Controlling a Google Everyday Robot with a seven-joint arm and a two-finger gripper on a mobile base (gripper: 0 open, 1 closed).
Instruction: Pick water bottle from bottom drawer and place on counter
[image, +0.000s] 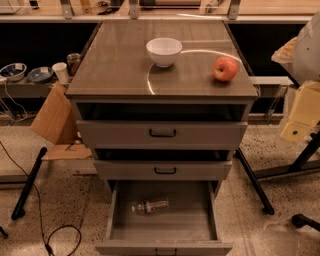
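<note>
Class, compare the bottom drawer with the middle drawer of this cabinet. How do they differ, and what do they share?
The bottom drawer is pulled far out, its floor showing; the middle drawer is almost fully in. The bottom drawer holds a water bottle lying on its side; the middle drawer's inside is hidden. Both are grey. The gripper is in view.
</note>
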